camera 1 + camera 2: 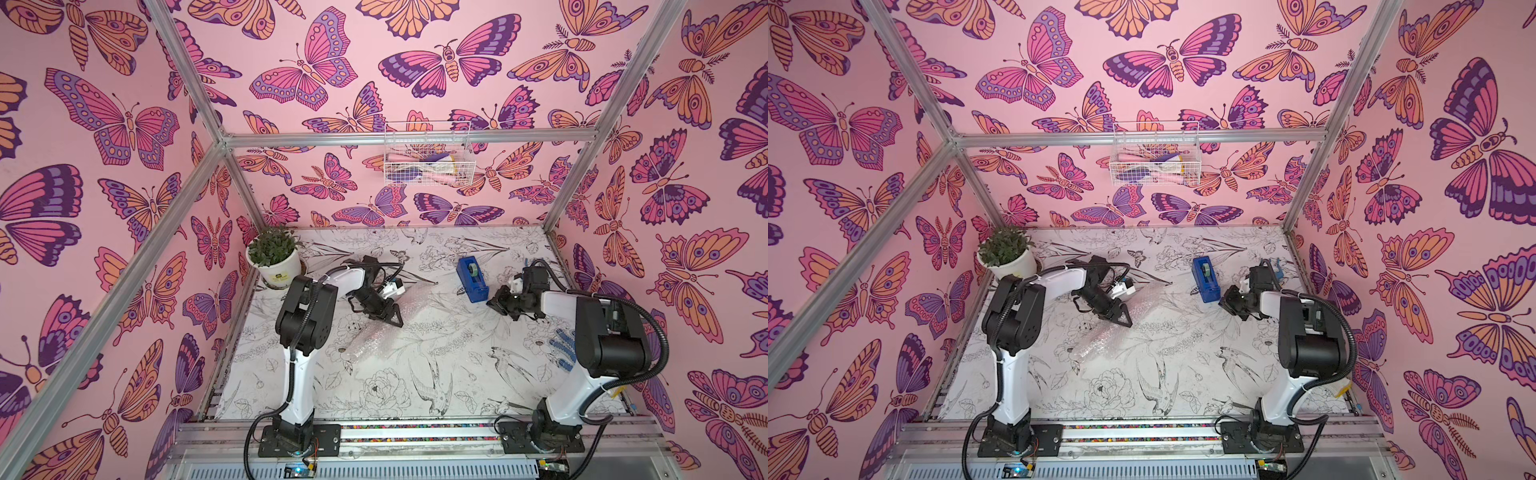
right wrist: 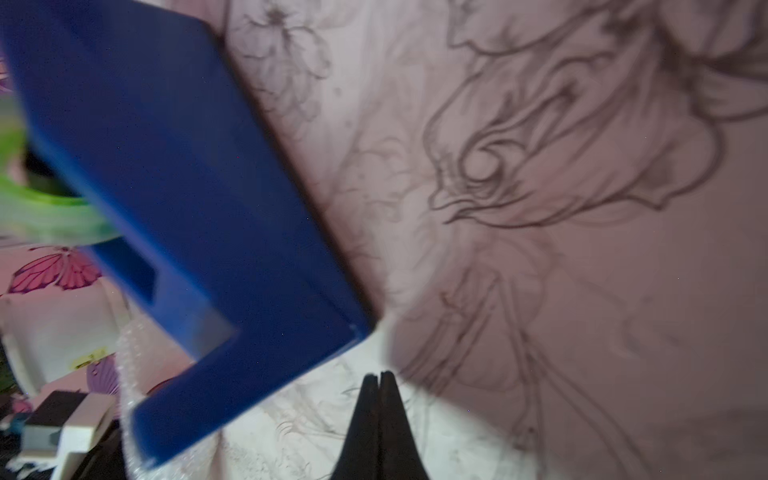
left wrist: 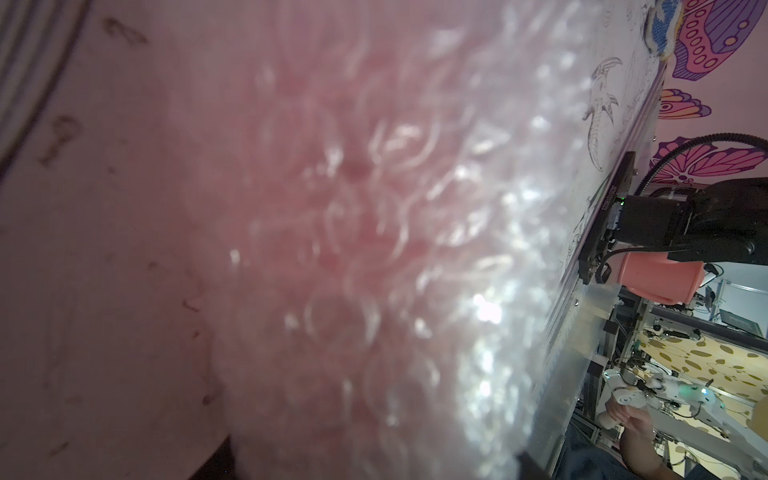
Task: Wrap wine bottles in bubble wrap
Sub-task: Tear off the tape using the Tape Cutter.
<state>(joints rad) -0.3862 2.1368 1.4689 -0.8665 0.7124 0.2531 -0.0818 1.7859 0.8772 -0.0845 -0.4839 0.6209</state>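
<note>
Unrolling is your main risk: the bubble wrap (image 1: 368, 345) lies as a loose diagonal roll on the table (image 1: 457, 374), untaped as far as shows, and a tug from the left gripper (image 1: 397, 321) could spring it open. That gripper angles down onto the roll's farther half; you cannot tell whether it pinches. Red tint through the wrap suggests the wine bottle inside. Your right gripper (image 2: 379, 376), closed tight and empty, sits low beside the blue tape dispenser (image 1: 471, 278) and could knock it.
</note>
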